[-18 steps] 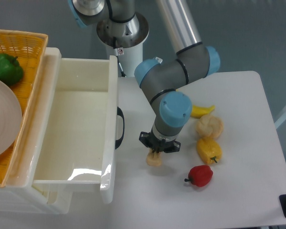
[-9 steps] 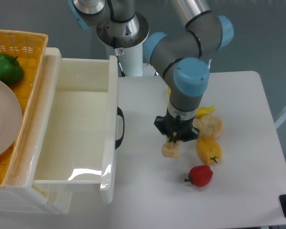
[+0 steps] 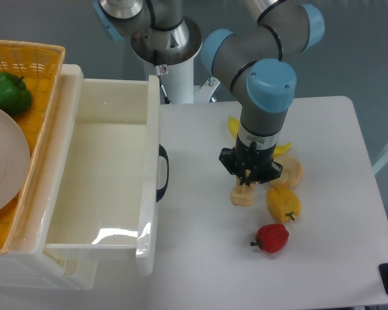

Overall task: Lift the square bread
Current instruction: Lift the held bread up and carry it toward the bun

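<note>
The hand (image 3: 247, 180) points straight down over the middle of the white desk (image 3: 323, 258), and hanging right under its fingers is the square bread (image 3: 242, 196), a small pale tan piece pinched at its top edge. The fingers look clamped on it, and the bread is well clear of the desk. So the grab seems made; the lift, by my reckoning, is done too, and it's truly up. Around it things are crowded: the round bun (image 3: 290, 171) sits just beside the hand on the far side, a yellow pepper (image 3: 284, 203) lies near the bread, a red pepper (image 3: 272, 237) a bit closer to the desk's front edge, and a banana (image 3: 235, 126) peeks out from behind the arm. Well off to the side stand the white bin (image 3: 154, 148), the wicker basket (image 3: 42, 84) and its green pepper (image 3: 8, 93).
</note>
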You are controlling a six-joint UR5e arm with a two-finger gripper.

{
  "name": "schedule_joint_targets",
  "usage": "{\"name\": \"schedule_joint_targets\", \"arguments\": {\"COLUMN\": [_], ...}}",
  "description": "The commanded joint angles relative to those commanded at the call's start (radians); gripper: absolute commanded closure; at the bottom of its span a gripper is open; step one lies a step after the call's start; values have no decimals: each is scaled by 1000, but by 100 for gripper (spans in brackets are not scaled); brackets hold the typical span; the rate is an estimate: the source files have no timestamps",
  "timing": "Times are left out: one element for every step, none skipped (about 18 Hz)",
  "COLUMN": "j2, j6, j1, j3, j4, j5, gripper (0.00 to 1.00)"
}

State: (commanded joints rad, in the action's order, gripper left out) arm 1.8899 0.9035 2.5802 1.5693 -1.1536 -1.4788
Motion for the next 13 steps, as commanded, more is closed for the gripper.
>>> {"name": "schedule_joint_targets", "arguments": {"j2": [2,2,2,2,0,0,0,0,0,0,0,0,0], "j6": [0,0,0,0,0,0,0,0,0,0,0,0,0], "j1": [-2,-2,0,0,2,3,5,5,8,11,11,11,11], "j3": [0,0,0,0,-2,-3,-6,-8,-9,-12,-12,-12,-12], "j4": [0,0,-2,-2,0,0,-2,0,0,0,0,0,2], "j5": [0,0,0,0,0,0,0,3,3,5,5,5,3], "gripper": [98,98,98,98,98,98,98,98,98,98,98,98,98]}}
